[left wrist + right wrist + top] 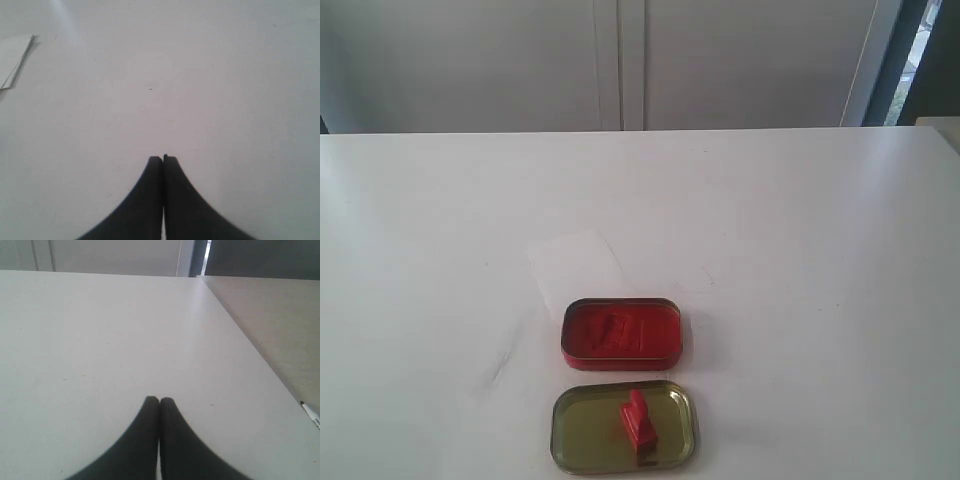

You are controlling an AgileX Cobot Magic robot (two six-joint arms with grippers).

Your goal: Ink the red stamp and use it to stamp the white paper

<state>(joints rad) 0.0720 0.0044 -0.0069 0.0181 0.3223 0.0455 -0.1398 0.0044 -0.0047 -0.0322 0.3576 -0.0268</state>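
We saw a plain white table (800,250) filling most of the ext. view, w/ grey wall panels (470,60) across the top. The red stamp (638,420) (small, T-shaped) sat in the gold lid (582,440), bottom center, just below the red ink tin (620,333). The white paper (575,265) lay just above the tin. The left gripper (163,159) & right gripper (159,400) were pressed together, holding nothing.

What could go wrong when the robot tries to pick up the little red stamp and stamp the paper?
The red stamp is small and sits inside the gold lid, close to its rim, so the jaws might bump the lid or tip the stamp.
The white paper is thin, nothing holds it down, and it lies right beside the red tin; it could slide or lift when stamped.
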